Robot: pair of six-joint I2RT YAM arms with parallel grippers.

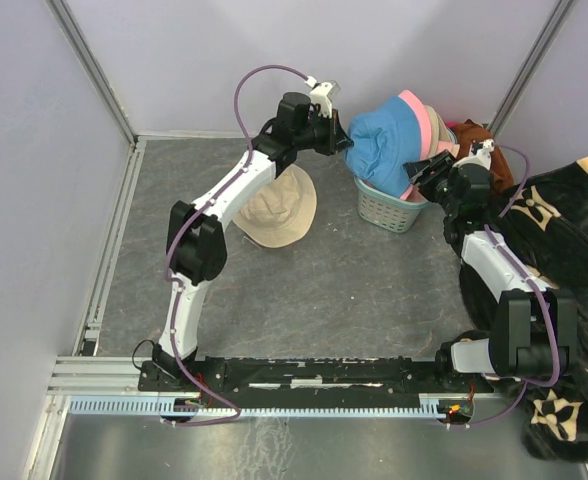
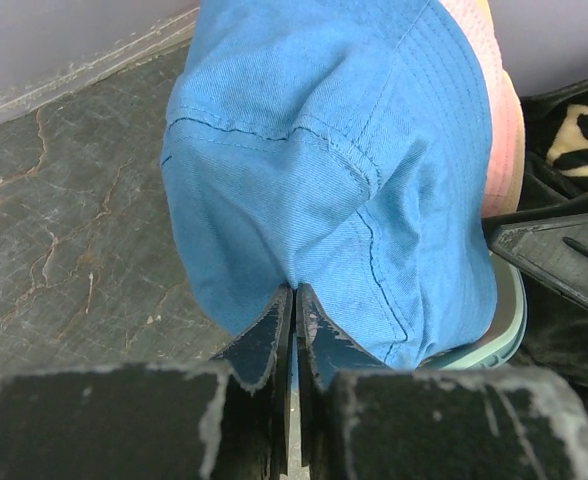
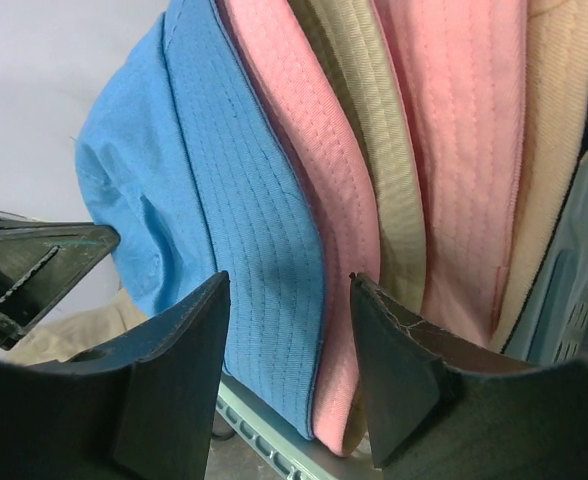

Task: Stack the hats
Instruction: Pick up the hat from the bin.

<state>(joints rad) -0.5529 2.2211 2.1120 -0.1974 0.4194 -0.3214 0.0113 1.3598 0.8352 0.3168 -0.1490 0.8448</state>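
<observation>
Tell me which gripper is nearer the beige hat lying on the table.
Left. The left gripper pinches the blue hat just beyond the beige hat; the right gripper is over the basket, farther off.

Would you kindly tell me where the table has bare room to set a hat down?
Widest bare patch: the grey table between the beige hat, teal basket and base rail. Another lies left of the left arm, by the wall. Crowded: back right, where basket, black blanket, left claw and right claw meet at the blue hat.
</observation>
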